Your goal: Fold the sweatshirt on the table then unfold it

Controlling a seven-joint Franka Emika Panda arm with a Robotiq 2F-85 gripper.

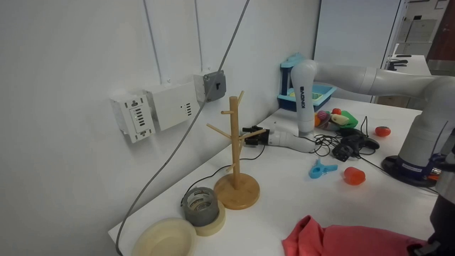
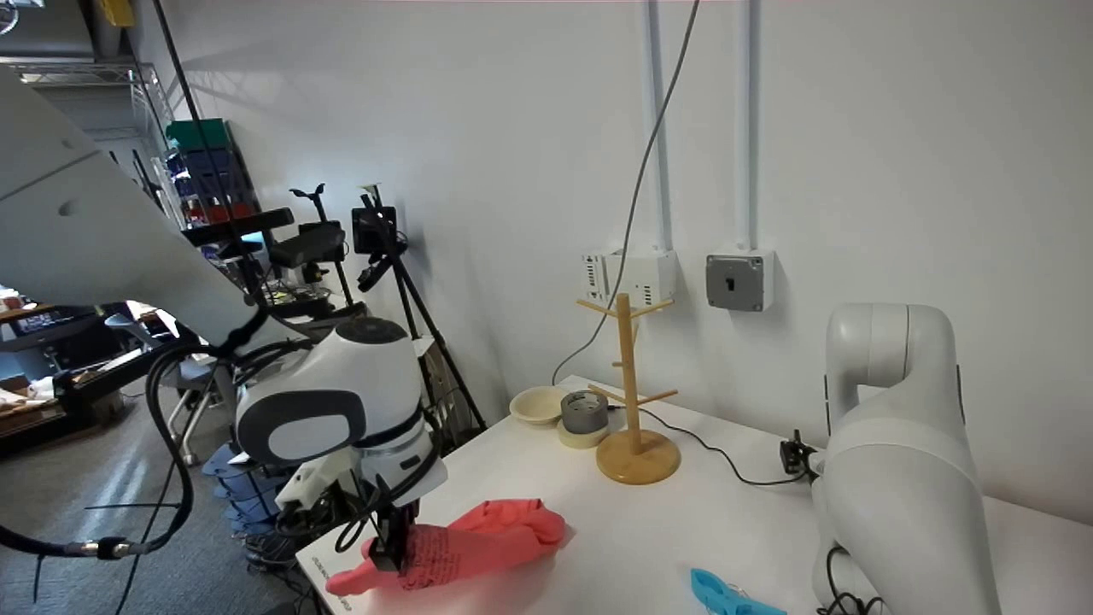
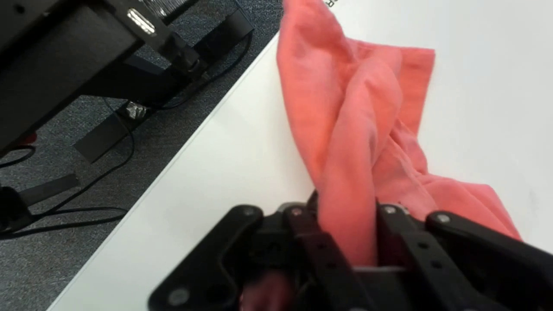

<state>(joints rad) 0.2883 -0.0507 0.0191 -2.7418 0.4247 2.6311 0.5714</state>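
So the gripper (image 3: 348,216) is grasping the sweatshirt (image 2: 504,551) here: in the wrist view a thick ridge of cloth (image 3: 348,168) is filling the space between its jaws. The sweatshirt is lying bunched on the table (image 2: 615,547), on the side of the wooden stand (image 2: 629,384) that's facing away from the wall (image 2: 897,171), well apart from the stand's base. The gripper is pinching the half farther from the stand, and that end is reaching right up to the table's edge (image 3: 175,166); I can't tell if any is hanging over.

I'm guessing this is the folding part, but it could be the unfolding; the layout isn't settling it. Either way, I'd be lifting gently first and checking what's coming along, because that ridge may be holding more than one layer. A loose flap (image 3: 417,73) is lying beyond the grip, away from the stand, and it'll probably be needing its own tidy. If it's folding, I'd be going low and slow toward the stand, stopping well short of the base. And I'd be letting go only once the cloth is resting flat, or it's likely springing back into a lump.
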